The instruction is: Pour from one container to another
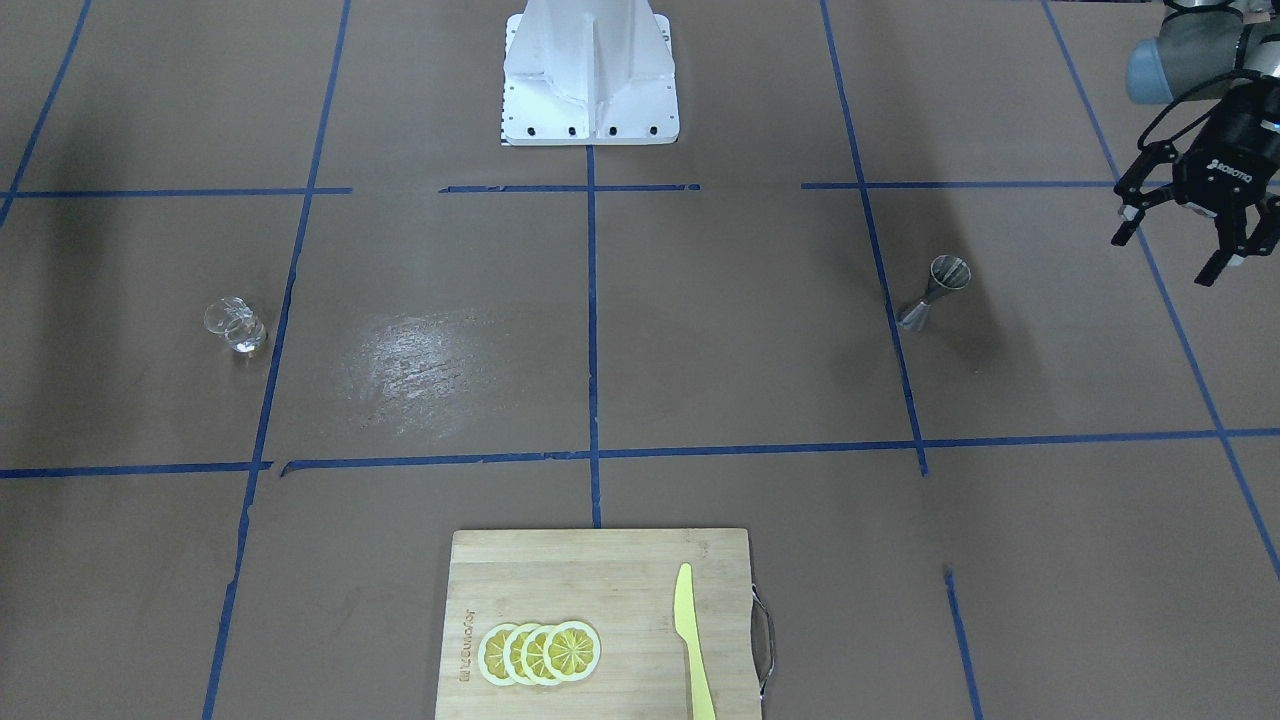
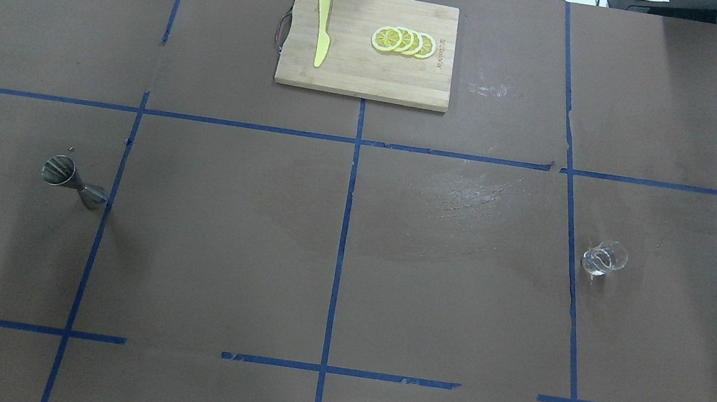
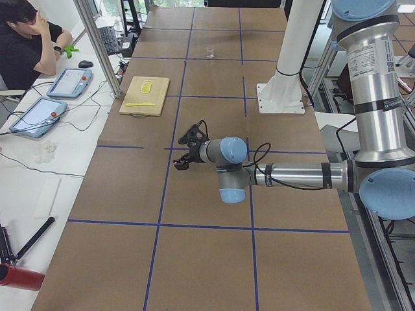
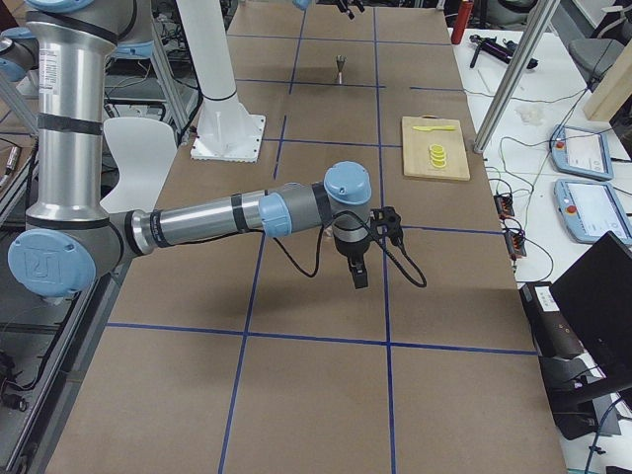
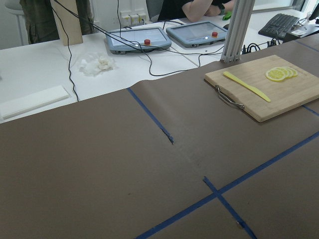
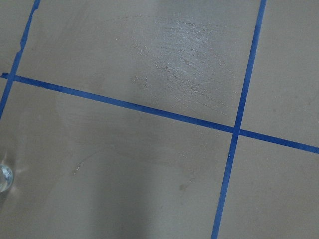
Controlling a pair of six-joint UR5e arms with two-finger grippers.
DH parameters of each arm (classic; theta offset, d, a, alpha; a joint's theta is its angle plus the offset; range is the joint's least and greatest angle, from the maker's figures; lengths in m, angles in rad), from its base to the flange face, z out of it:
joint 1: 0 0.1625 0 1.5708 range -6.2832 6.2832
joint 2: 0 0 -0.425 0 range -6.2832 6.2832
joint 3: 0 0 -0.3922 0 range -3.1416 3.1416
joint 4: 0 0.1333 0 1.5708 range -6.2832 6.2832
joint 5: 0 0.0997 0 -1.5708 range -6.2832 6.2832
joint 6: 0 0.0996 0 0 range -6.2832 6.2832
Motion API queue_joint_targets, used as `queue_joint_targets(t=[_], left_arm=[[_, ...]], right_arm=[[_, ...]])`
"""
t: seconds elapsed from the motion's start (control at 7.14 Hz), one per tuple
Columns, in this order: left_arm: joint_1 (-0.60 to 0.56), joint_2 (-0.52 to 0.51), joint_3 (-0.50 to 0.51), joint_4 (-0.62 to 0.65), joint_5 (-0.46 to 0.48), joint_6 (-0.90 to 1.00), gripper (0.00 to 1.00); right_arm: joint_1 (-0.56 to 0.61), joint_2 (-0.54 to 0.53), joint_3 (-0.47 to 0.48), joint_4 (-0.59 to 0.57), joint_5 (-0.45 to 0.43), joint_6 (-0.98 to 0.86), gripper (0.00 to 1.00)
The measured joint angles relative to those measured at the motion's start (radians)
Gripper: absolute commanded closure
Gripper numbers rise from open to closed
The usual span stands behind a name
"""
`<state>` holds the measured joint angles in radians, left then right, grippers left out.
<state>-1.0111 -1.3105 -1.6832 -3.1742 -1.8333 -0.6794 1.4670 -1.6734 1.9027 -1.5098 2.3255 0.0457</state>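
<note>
steel jigger (image 1: 935, 292) near left tool (image 1: 1165, 258) (seemingly spread); glass cup (image 1: 235, 325) well apart.

The cup (image 1: 235, 325), small and rounded with thick clear glass walls, stands upright well apart from the board (image 1: 600, 600), robot-ward and to the robot's right. The jigger (image 1: 935, 292), a silvery steel hourglass, stands upright robot-ward of the board, to the robot's left.

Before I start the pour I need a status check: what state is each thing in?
glass cup: upright on the table, not held.
jigger: upright, open end up, not held.
left gripper: open, empty, above the table.
right gripper: above the table; open.
knife: flat on the cutting board.
lemon slices: overlapping in a row on the board.
</note>
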Motion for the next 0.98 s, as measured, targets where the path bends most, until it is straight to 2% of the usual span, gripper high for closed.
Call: queue_joint_targets(t=[0.7,0.98], left_arm=[[0.486,0.012,-0.006,-0.047,0.651,-0.181,0.0],[0.635,0.008,-0.008,-0.046,0.88,-0.232,0.0]], right_arm=[[0.001,-0.003,-0.001,0.0,-0.001,0.0,0.0],[0.002,-0.002,-0.001,0.0,-0.001,0.0,0.0]])
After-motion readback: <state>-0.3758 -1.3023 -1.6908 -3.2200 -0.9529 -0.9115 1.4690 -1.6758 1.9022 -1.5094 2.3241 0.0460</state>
